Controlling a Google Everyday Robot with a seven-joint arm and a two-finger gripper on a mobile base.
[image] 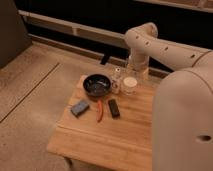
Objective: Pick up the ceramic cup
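On the wooden worktop (107, 142), nearest lie a grey-blue block (80, 107), a red stick (99, 110) and a black bar (114, 108), beyond them the black bowl (97, 84), a glass shaker (116, 76) and the ceramic cup (130, 84) side by side, with the claw (136, 70) just behind the cup, apart or together I cannot tell.
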